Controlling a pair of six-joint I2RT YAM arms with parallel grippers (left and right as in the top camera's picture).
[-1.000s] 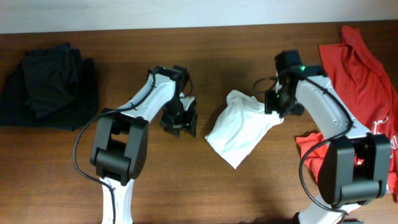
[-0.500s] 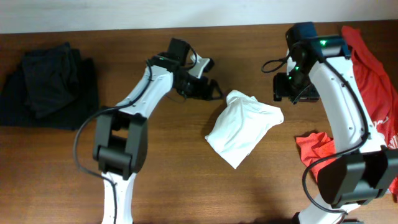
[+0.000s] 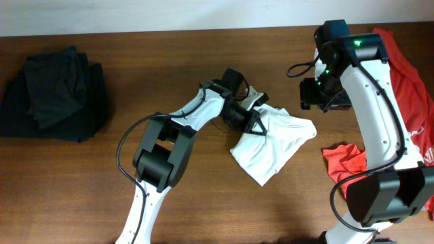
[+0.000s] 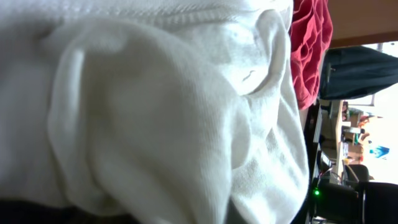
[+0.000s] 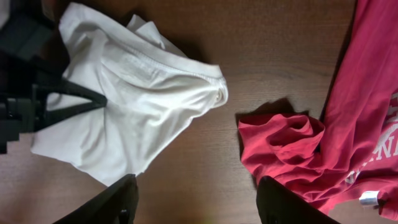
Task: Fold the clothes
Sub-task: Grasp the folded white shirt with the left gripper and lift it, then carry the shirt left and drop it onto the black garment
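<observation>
Moved: left gripper (image 3: 256,125), now onto crumpled white cotton T-shirt (image 3: 279,146)
Left jaws: clamped on shirt middle
Right gripper (image 5: 198,202): jaws wide, empty

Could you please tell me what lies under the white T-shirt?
Only the wooden table shows around the white T-shirt, whose middle the left tool pinches. Anything beneath the cloth is hidden.

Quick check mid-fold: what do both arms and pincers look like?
The left arm and right arm have white link shells and black joints, with thin black cables looping alongside. A green light glows on the right arm. The left pincer and right pincer have black fingers.
</observation>
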